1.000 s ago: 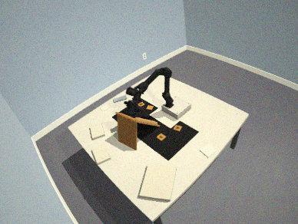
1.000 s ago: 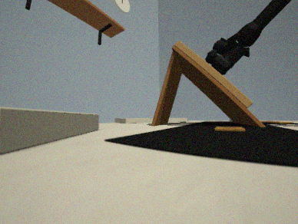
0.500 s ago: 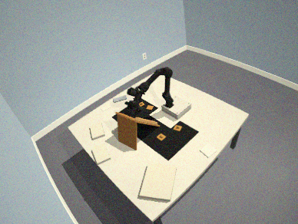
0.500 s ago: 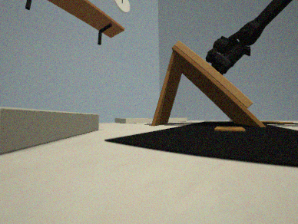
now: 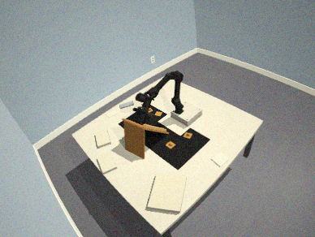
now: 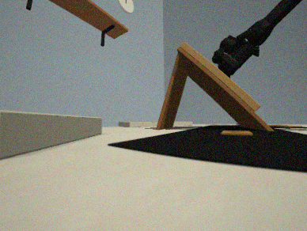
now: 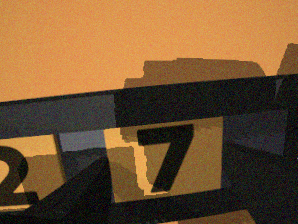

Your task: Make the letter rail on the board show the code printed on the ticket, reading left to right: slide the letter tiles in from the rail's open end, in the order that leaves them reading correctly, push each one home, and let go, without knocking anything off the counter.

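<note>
Two number tiles are at the sloping board (image 5: 134, 140) (image 6: 221, 88) (image 7: 70, 45): the gripper (image 5: 142, 115) (image 6: 225, 74) (image 7: 166, 158) is holding the 7 tile (image 7: 205, 170), and the 2 tile (image 7: 44, 172) is near it, with a gap between.

The wooden board (image 5: 156, 129) (image 6: 221, 85) (image 7: 75, 50) leans at a slant on the counter (image 5: 239, 122) (image 6: 119, 190), with an orange tile marked 7 (image 7: 202, 165) (this one gripped) just beside, not touching, a tile marked 2 (image 7: 45, 170), black-lettered too.
</note>
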`<action>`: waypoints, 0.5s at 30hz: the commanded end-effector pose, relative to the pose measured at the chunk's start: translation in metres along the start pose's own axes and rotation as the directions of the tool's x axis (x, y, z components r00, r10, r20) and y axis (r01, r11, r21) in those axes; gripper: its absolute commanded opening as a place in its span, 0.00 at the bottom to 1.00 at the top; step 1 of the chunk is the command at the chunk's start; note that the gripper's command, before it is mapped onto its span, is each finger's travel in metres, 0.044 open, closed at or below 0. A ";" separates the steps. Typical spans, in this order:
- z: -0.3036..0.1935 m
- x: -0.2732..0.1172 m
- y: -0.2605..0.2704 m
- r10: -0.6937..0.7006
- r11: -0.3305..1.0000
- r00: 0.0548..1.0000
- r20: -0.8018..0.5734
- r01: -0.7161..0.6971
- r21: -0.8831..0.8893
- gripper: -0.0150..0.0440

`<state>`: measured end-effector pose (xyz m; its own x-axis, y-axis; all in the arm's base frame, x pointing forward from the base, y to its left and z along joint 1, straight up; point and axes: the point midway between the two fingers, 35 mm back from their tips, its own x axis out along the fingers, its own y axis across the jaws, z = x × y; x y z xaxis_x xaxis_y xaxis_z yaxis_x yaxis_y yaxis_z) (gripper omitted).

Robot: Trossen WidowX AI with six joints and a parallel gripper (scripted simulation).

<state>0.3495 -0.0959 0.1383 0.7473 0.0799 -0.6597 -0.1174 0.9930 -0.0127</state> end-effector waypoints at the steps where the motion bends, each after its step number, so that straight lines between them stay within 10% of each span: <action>1: 0.000 -0.001 0.004 -0.003 1.000 1.000 0.004 0.003 0.000 0.25; 15: 0.001 -0.001 0.014 -0.002 1.000 1.000 0.004 0.002 0.001 0.25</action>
<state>0.3483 -0.0857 0.1383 0.7472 0.0804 -0.6597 -0.1173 0.9930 -0.0118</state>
